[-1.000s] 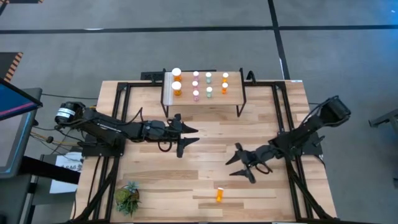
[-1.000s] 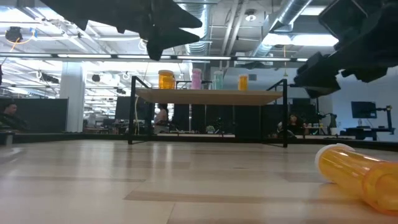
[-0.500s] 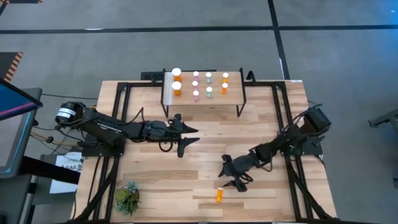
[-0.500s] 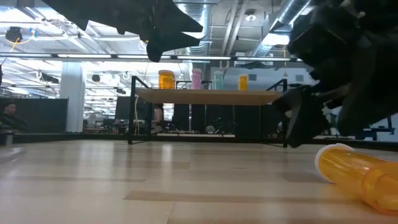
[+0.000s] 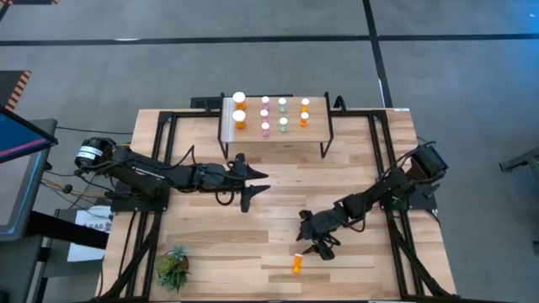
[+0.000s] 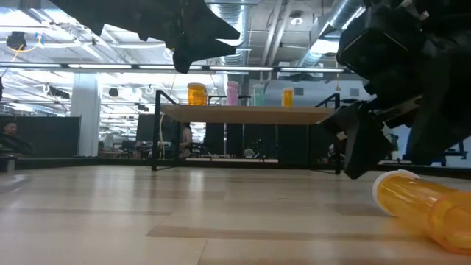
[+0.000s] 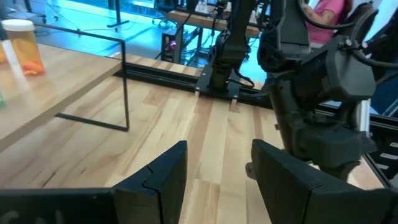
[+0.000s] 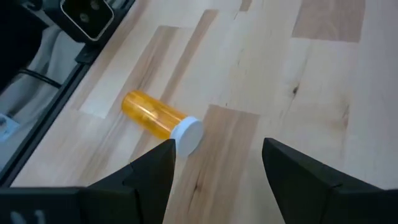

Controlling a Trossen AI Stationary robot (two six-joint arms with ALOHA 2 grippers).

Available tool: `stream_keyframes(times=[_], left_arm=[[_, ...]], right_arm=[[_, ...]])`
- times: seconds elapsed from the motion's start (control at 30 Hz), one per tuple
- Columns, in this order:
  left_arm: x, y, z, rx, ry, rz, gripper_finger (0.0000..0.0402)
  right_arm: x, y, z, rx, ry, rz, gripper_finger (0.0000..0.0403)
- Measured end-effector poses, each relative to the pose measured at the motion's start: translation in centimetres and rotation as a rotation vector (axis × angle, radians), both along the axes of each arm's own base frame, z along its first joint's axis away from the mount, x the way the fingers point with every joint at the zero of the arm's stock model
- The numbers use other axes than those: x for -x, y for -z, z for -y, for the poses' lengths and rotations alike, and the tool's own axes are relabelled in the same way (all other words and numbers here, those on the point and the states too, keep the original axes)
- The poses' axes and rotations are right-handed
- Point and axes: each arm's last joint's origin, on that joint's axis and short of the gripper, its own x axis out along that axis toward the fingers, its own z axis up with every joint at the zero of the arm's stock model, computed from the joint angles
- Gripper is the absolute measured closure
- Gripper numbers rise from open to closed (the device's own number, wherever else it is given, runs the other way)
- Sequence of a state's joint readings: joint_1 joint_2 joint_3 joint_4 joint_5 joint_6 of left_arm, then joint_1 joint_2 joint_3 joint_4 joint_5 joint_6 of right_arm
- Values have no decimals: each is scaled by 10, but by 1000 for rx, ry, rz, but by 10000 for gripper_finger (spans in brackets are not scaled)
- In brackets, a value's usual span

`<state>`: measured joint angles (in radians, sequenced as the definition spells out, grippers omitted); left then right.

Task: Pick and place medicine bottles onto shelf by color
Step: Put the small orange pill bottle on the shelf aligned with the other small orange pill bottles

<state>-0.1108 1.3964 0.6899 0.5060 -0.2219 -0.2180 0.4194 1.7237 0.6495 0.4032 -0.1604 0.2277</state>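
The right claw (image 5: 315, 245) hangs low over the front middle of the table (image 5: 278, 185), its two fingers (image 8: 149, 174) spread wide with nothing between them. Just beyond the fingertips, not touching them, lies one orange medicine bottle (image 8: 161, 121) on its side; its white cap (image 8: 187, 135) faces the claw and its long axis runs away from it across the table boards, toward the table's front edge. In the low view only the bottle's cap end and part of its body show, the rest cut off at the picture's edge, and the right arm's dark bulk hides much of the room behind. The left claw (image 5: 253, 183) waits well apart, held above the table in front of the shelf (image 5: 313, 133), its fingers (image 7: 155, 180) parted and empty. On the shelf the other medicine bottles stand upright with caps up: two larger orange ones (image 5: 239, 109) near the end with the white strip, then three pink and pairs of pale green (image 5: 282, 114) and small orange (image 5: 304, 113). From the low view only one row can be told, since the nearer bottles cover those behind. A small potted plant (image 5: 173, 267) sits at the table's front left corner.
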Motion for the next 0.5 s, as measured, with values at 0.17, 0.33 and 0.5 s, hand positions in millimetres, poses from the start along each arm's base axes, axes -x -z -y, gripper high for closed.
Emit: stream_keyframes(times=[0.17,0.33,0.5], left_arm=[[0,0,-1,-7,-22,0,235],[0,0,-1,-8,-23,0,235],[0,0,-1,-8,-24,0,235]], right_arm=[[-1,-3,-2,-42,-43,15,138],[-1,-8,-9,-66,-100,85,138],[0,-10,-16,-44,-148,137,138]])
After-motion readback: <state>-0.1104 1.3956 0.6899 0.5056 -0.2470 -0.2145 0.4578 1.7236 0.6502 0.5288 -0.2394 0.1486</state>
